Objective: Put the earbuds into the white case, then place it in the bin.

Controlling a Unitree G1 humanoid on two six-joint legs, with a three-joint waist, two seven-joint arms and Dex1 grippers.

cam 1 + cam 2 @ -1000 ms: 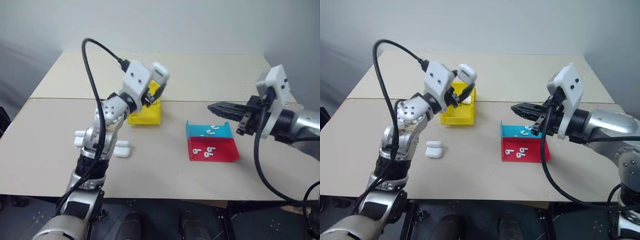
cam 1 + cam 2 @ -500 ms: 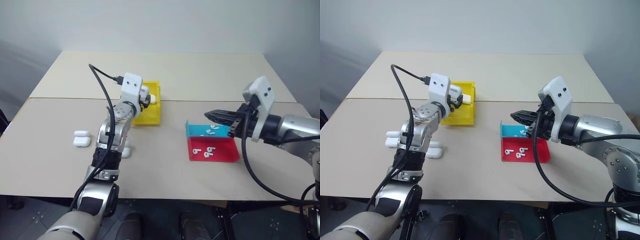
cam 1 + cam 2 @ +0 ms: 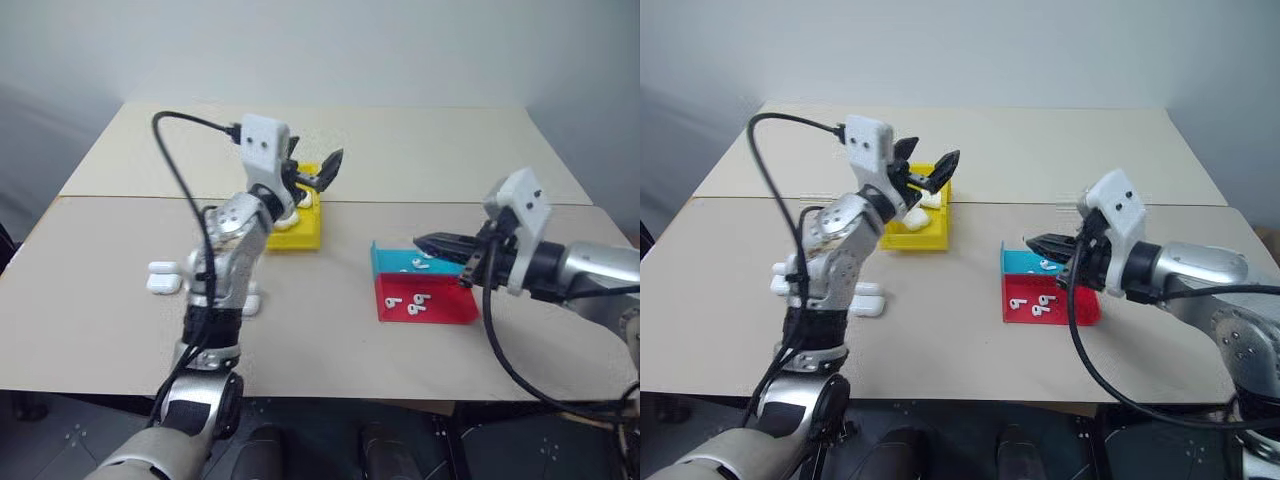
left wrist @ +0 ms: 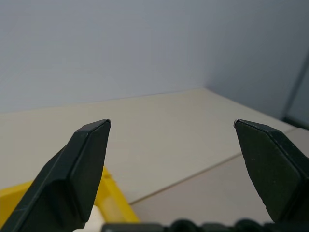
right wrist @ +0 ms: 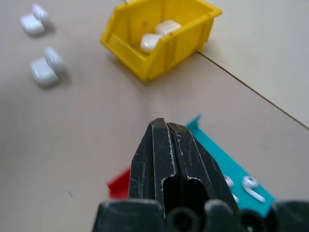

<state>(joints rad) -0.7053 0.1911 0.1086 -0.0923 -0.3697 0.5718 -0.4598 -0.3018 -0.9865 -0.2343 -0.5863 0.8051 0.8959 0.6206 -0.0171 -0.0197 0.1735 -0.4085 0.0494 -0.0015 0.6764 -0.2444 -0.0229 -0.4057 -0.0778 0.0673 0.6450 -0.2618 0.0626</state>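
Two white cases (image 5: 155,36) lie in the yellow bin (image 5: 145,63) at the far middle of the table (image 3: 420,150); whether their lids are fully shut is hard to tell. The left gripper (image 3: 925,172) hangs just above the bin, its fingers spread wide and holding nothing. Right of the bin, earbuds (image 3: 410,302) lie in the red tray (image 3: 445,310) and blue tray (image 3: 385,262). The right gripper (image 3: 432,242) hovers over the blue tray, fingers pressed together and empty. More cases (image 3: 162,277) sit at the left.
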